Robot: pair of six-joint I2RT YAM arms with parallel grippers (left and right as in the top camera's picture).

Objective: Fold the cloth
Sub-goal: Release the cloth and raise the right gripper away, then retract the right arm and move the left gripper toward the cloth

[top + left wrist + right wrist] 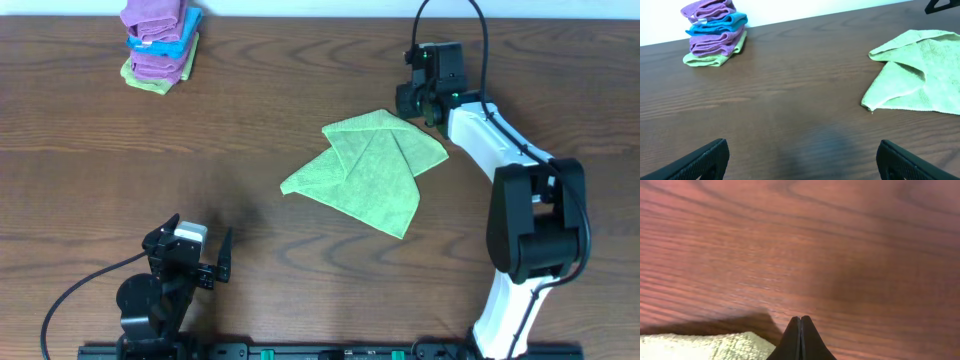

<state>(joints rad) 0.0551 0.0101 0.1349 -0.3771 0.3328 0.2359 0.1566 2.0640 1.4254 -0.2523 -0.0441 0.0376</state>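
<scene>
Green cloth (365, 175) partly folded, mid-table (300, 80); long axis apparently left to right. Far right corner just beside right end effector (800, 324), fingers clenched on nothing. Left end effector (802, 148) released, well apart from cloth. Right arm nearer.

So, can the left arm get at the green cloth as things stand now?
Probably yes. Only bare table lies between the open left gripper and the green cloth, and the right gripper sits at its far edge.
</scene>
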